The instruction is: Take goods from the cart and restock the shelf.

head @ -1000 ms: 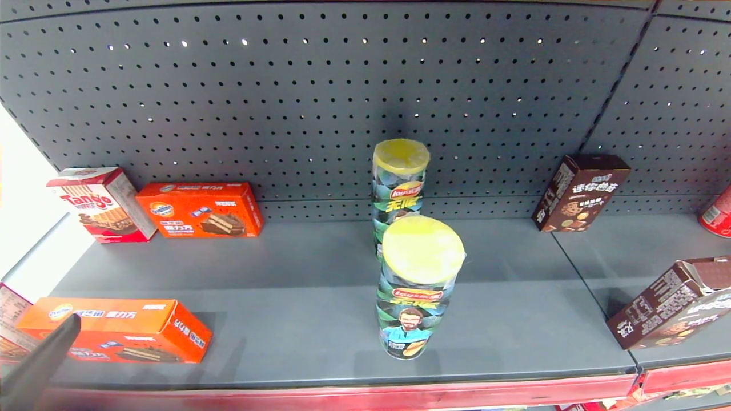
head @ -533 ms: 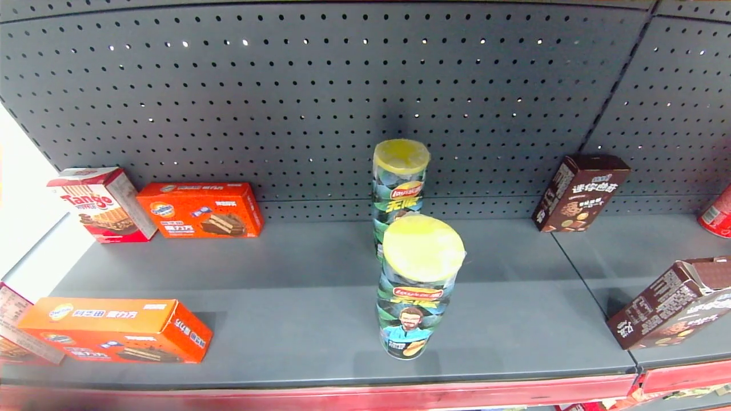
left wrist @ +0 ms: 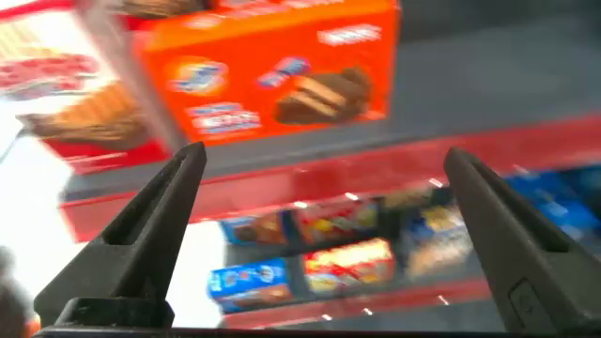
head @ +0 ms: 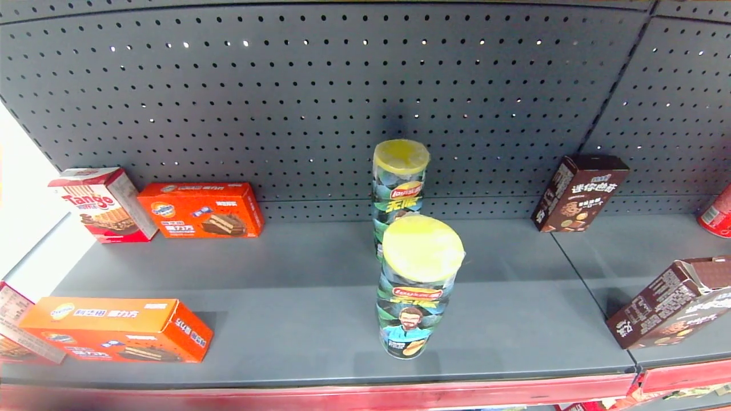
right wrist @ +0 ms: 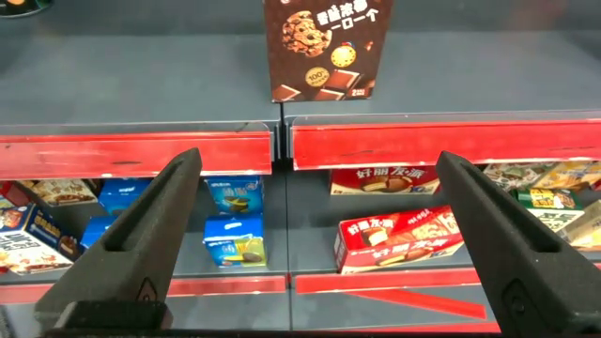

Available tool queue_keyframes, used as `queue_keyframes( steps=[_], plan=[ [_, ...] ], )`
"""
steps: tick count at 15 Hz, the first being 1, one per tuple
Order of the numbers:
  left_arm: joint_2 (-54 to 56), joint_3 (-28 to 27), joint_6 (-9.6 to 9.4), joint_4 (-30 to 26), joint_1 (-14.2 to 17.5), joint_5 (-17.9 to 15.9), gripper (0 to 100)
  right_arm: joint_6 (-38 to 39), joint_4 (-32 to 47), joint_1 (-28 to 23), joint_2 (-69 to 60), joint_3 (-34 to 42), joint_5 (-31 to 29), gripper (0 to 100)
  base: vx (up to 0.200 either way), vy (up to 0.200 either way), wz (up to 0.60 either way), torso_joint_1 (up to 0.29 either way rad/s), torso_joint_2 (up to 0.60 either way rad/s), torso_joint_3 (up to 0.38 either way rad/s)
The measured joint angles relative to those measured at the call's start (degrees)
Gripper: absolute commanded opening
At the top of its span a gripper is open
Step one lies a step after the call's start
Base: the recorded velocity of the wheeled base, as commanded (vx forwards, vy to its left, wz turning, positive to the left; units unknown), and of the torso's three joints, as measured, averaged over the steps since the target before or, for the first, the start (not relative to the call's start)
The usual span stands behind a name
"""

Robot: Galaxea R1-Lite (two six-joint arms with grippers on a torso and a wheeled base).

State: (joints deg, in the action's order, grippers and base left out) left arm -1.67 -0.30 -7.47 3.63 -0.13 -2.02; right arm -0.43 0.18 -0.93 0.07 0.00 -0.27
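Observation:
On the grey shelf (head: 297, 297) two yellow-lidded chip cans stand one behind the other, the front can (head: 416, 288) and the rear can (head: 398, 182). An orange cake box (head: 117, 330) lies at the front left. My left gripper (left wrist: 324, 155) is open and holds nothing. It faces that orange box (left wrist: 272, 70) from just outside the red shelf edge (left wrist: 282, 188). My right gripper (right wrist: 319, 158) is open too, with nothing in it. It hangs in front of the red shelf edge (right wrist: 423, 141), below a brown cookie box (right wrist: 326, 47).
A red-and-white wafer box (head: 101, 204) and a second orange box (head: 200, 209) stand at the back left. Brown cookie boxes stand at the back right (head: 579, 192) and front right (head: 668, 305). A lower shelf holds several packets (right wrist: 394, 239).
The dark finger of my left gripper that showed at the head view's lower left corner a second ago has dropped out of that view. The goods on the shelf have not moved.

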Motion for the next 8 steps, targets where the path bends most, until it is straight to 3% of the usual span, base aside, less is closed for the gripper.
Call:
queue_keyframes(
  steps=[2, 4, 6, 7, 8],
  plan=[
    [1.0, 0.2, 0.45, 0.4, -0.1, 1.2, 100, 0.0, 0.0, 0.0, 0.0, 0.0, 0.0, 100, 0.000, 0.000, 0.00, 0.000, 0.00, 0.000],
    [1.6, 0.3, 2.50, 0.4, -0.1, 1.0, 100, 0.0, 0.0, 0.1, 0.0, 0.0, 0.0, 100, 0.000, 0.000, 0.00, 0.000, 0.00, 0.000],
    [1.8, 0.3, 4.19, 0.4, -0.1, -1.6, 100, 0.0, 0.0, 0.1, 0.0, 0.0, 0.0, 100, 0.000, 0.000, 0.00, 0.000, 0.00, 0.000],
    [1.8, 0.3, 4.11, 0.4, -0.1, -2.2, 100, 0.0, 0.0, 0.1, 0.0, 0.0, 0.0, 100, 0.000, 0.000, 0.00, 0.000, 0.00, 0.000],
    [1.8, 0.3, 2.28, 0.4, -0.1, -0.5, 100, 0.0, 0.0, 0.0, 0.0, 0.0, 0.0, 100, 0.000, 0.000, 0.00, 0.000, 0.00, 0.000]
  ],
)
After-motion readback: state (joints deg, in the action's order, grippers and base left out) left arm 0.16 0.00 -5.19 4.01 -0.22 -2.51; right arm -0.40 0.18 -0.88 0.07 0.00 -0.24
